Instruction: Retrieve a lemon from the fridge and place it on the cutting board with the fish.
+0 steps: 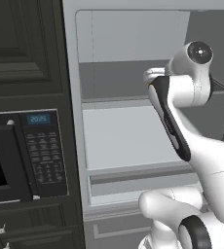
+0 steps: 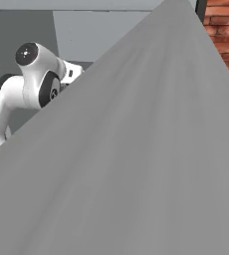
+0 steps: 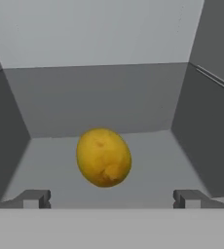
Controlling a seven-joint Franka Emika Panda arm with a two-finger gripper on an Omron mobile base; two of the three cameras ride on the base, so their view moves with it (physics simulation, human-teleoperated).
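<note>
Inside, the fridge (image 1: 128, 136) stands open, its light grey compartments and shelves exposed in the left base view, and the white arm (image 1: 182, 116) reaches from the lower right into the middle shelf space. At nine o'clock from the fridge sits a black microwave (image 1: 26, 155) set in dark cabinetry, with a keypad and a small lit display.

Through the hand view, the lemon (image 3: 103, 157) rests on the grey shelf floor (image 3: 50, 165) of a compartment, ahead of the claw (image 3: 112, 198) and a touch toward eleven o'clock from the midpoint between the tips. Its long axis runs on a slant, from about eleven o'clock to five o'clock in that view, with a small knobbly end showing low at five o'clock. The claw is released, its two grey fingertips (image 3: 36, 198) spread wide at the bottom of the view, one at either side, and the lemon lies beyond them, untouched, in the gap's line.

From the right base view, a broad grey fridge door (image 2: 136, 159) slants across the picture, with the arm's upper joint at ten o'clock and a strip of red brick wall (image 2: 225, 30) at one o'clock.
</note>
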